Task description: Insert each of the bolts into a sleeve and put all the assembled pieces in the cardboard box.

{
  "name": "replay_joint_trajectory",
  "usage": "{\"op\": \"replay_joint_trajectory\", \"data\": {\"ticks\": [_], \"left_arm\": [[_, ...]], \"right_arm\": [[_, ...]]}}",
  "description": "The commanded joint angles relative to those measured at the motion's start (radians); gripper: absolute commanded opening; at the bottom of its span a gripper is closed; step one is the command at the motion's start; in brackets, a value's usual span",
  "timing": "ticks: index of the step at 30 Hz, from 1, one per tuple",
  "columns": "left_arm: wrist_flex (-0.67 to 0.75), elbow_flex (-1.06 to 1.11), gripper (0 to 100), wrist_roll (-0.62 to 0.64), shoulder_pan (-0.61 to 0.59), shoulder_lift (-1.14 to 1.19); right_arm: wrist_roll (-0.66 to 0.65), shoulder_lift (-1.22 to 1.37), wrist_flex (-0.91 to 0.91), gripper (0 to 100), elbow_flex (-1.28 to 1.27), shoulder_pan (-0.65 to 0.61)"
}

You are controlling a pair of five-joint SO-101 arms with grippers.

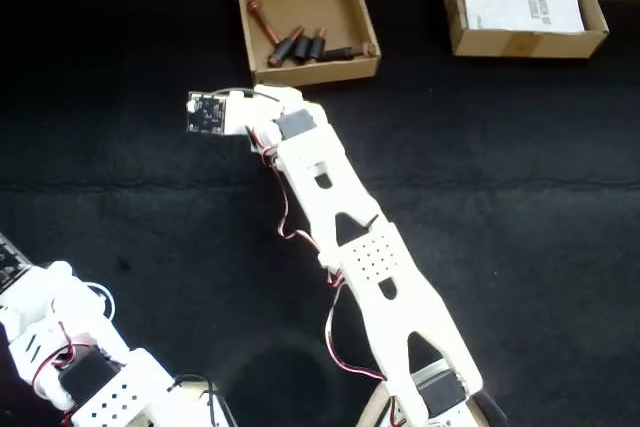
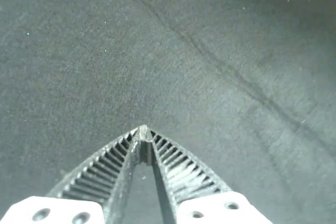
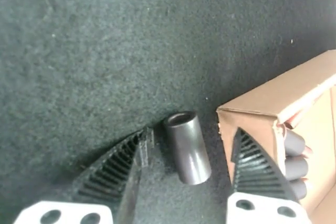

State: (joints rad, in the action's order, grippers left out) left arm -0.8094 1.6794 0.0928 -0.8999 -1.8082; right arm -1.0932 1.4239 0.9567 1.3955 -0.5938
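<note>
The left gripper (image 2: 143, 132) is closed, its toothed fingers meeting at the tips with nothing between them. Beneath and ahead of it lies black cloth (image 2: 157, 51).

The right gripper (image 3: 191, 132) is spread wide and has hold of nothing. A dark sleeve (image 3: 188, 150) lies on its side on the cloth between the two fingers, apart from both, its open end pointing away from the gripper. One finger stands on the side of the sleeve away from the cardboard box (image 3: 273, 103). The other stands just in front of the box's near corner; whether it touches cannot be told.

Past that finger, inside the box, lie several assembled pieces (image 1: 300, 47) and one copper-coloured bolt (image 1: 262, 19). Well off beyond the gripper on the box's side stands a second box (image 1: 525, 42) holding a printed sheet (image 1: 520, 2).
</note>
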Motion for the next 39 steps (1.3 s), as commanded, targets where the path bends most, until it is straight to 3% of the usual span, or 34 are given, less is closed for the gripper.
{"op": "replay_joint_trajectory", "data": {"ticks": [1,4,10,13,19,30,39], "left_arm": [[-0.003,0.016,3,-0.017,-0.007,-0.01],[-0.003,0.016,3,-0.017,-0.005,-0.01],[-0.002,0.016,3,-0.017,0.001,-0.01],[-0.002,0.016,3,-0.017,0.027,-0.008],[-0.005,0.016,3,-0.018,0.079,-0.007],[-0.005,0.019,3,-0.02,0.173,0.058],[-0.068,0.001,3,-0.058,0.209,0.073]], "right_arm": [[-0.02,0.038,0.018,10.3,0.051,0.031],[-0.017,0.041,0.022,0.3,0.058,0.033],[-0.017,0.031,0.025,0.9,0.074,0.018],[-0.002,-0.018,0.116,0.9,0.117,0.002],[0.143,-0.166,0.231,0.9,0.237,-0.013],[0.358,-0.553,0.461,0.9,0.236,0.007],[0.583,-0.851,0.647,0.8,0.236,0.099]]}}
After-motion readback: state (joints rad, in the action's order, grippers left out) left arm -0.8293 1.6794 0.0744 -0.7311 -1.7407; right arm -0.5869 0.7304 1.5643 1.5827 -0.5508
